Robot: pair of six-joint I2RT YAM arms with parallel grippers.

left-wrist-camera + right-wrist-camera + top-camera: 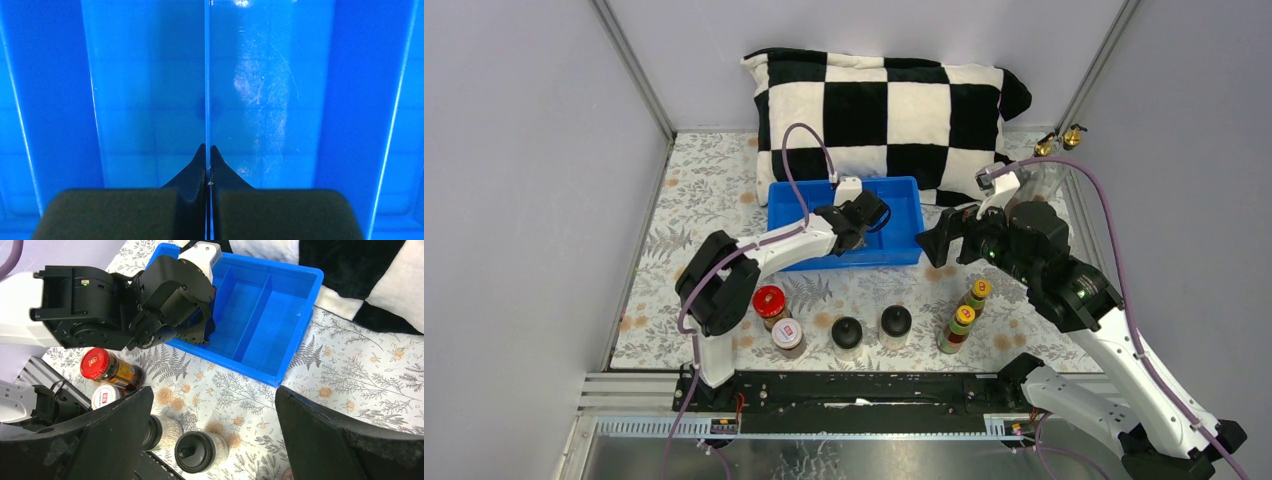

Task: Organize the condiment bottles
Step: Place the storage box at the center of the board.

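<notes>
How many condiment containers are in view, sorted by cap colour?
Red-lidded jar: 1
White-lidded jar: 1
Black-capped jars: 2
Yellow-capped sauce bottles: 2
Gold-spouted bottles: 2
Total: 8

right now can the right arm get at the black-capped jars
Probably yes: the open right pincer faces the black-capped jars with nothing between; the left pincer is off in the tray.

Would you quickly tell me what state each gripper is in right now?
Left gripper: shut, down inside the blue tray, gripping its thin divider.
Right gripper: open, holding nothing.
</notes>
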